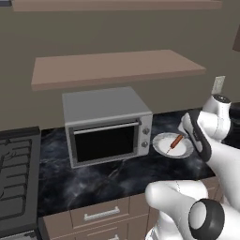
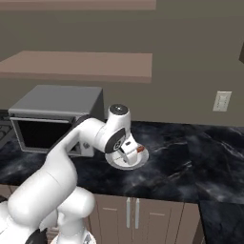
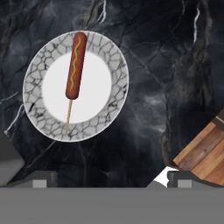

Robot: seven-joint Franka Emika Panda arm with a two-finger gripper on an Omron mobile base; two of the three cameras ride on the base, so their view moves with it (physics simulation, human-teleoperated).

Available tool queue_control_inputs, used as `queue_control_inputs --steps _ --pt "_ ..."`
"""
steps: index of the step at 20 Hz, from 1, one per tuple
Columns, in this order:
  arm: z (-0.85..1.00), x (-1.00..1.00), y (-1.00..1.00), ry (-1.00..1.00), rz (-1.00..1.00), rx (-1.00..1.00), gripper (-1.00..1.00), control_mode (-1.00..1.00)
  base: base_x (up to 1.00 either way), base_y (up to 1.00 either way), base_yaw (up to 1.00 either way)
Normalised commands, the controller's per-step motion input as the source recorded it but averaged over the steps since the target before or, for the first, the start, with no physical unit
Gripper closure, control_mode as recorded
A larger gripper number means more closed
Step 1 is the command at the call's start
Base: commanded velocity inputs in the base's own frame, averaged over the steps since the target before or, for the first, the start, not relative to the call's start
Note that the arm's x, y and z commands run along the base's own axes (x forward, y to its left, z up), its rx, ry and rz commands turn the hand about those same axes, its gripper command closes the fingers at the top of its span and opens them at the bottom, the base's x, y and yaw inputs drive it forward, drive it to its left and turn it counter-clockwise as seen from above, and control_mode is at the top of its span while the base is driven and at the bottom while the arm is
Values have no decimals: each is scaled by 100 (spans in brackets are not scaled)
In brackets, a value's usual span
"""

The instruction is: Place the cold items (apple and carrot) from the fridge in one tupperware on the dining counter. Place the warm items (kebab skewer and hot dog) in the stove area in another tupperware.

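Observation:
A hot dog [image 3: 75,65] with a yellow mustard line, on a thin wooden stick, lies on a round white plate [image 3: 35,109] with a crackled grey rim. The plate [image 1: 161,146] sits on the black marble counter just right of the toaster oven, with the hot dog [image 1: 176,141] across it. My gripper [image 3: 111,179] hangs above the plate, open, with nothing between its fingers. From the right base view the gripper [image 2: 127,151] points down over the plate [image 2: 138,163], and one end of the hot dog [image 2: 139,149] peeks out beside it.
A grey toaster oven [image 1: 107,126] stands on the counter close to the plate's left. A stove [image 1: 16,173] lies at the far left. A wooden shelf [image 1: 117,65] runs overhead. The counter's front edge and the wood floor [image 3: 201,153] show near the plate.

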Motion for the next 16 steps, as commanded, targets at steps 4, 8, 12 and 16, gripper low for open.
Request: queue_control_inputs --steps 4,8,12,16 --pt "-21 31 0 0 -1 0 -100 -100 0 0 0" --pt "-24 34 0 0 -1 0 -100 -100 0 0 0" --pt "-18 29 0 0 0 0 -100 -100 0 0 0" --pt "-16 27 -2 0 0 0 -100 -100 0 0 0"
